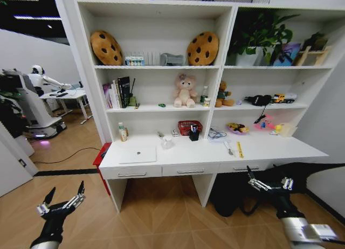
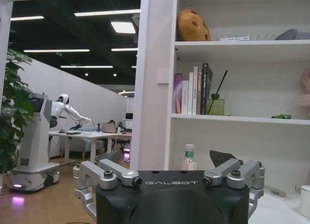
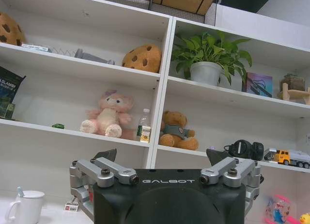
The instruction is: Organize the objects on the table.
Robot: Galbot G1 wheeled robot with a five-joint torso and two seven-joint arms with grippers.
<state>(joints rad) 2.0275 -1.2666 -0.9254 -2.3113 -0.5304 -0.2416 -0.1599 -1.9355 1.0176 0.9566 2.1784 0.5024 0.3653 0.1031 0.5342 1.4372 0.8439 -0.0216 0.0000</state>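
From my head camera I see the white table [image 1: 259, 146] set into tall shelving [image 1: 223, 66], with clutter across its top: a red mesh basket [image 1: 188, 126] beside a black pen cup [image 1: 194, 135], a small bottle [image 1: 123, 132] near the left upright, a white mug [image 1: 167, 142], and bright toys [image 1: 264, 123] toward the right. Higher shelves carry cookie cushions [image 1: 105, 47], a pink plush [image 1: 185, 90] and a potted plant [image 1: 259, 36]. The slim silver laptop [image 1: 138, 154] lies closed and flat on the table's left part, above a drawer. The tiny green toy car [image 1: 161, 105] sits on the middle shelf, left of the plush. My left gripper [image 1: 63, 201] is held high over the wooden floor, well short of the table, fingers spread and empty. My right gripper [image 1: 268, 184] hovers high in front of the table's front edge on the right, jaws likewise apart, holding nothing.
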